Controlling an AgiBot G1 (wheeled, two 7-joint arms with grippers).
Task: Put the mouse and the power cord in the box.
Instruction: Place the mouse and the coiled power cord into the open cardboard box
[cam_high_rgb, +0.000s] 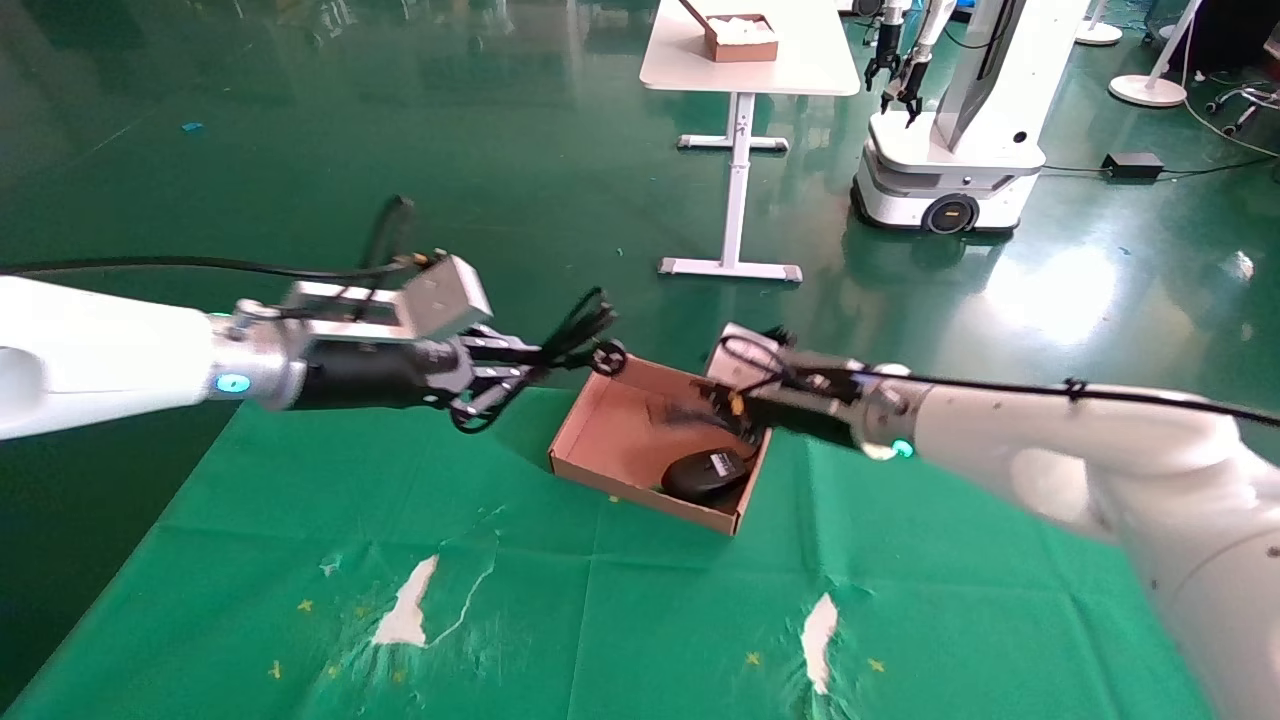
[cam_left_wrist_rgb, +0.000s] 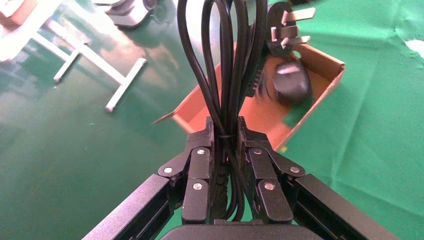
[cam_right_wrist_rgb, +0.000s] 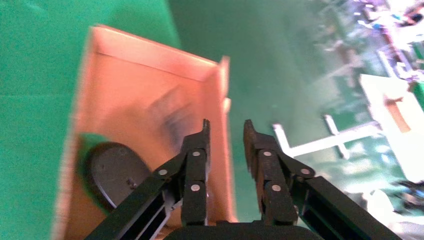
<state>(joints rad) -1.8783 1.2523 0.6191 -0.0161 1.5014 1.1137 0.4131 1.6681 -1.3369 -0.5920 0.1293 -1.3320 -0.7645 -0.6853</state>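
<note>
The box (cam_high_rgb: 620, 430) sits near the far edge of the green cloth. Inside it, at the near right corner, lies the mouse (cam_high_rgb: 705, 473), label side up. My left gripper (cam_high_rgb: 500, 378) hangs just left of the box, shut on the power cord (cam_high_rgb: 578, 330), whose loops and plug (cam_high_rgb: 607, 358) reach over the box's far left corner. In the left wrist view the gripper (cam_left_wrist_rgb: 226, 125) pinches the power cord (cam_left_wrist_rgb: 225, 60) above the box (cam_left_wrist_rgb: 327, 70) and mouse (cam_left_wrist_rgb: 291, 82). My right gripper (cam_high_rgb: 715, 400) (cam_right_wrist_rgb: 226, 127) is open over the box's (cam_right_wrist_rgb: 135, 85) right wall, with the mouse (cam_right_wrist_rgb: 112, 170) beside it.
Green cloth (cam_high_rgb: 600, 620) with white torn patches (cam_high_rgb: 405, 610) covers my table. Beyond its far edge is green floor with a white table (cam_high_rgb: 745, 70), a small box (cam_high_rgb: 740, 38) on it, and another robot (cam_high_rgb: 950, 150) at the back right.
</note>
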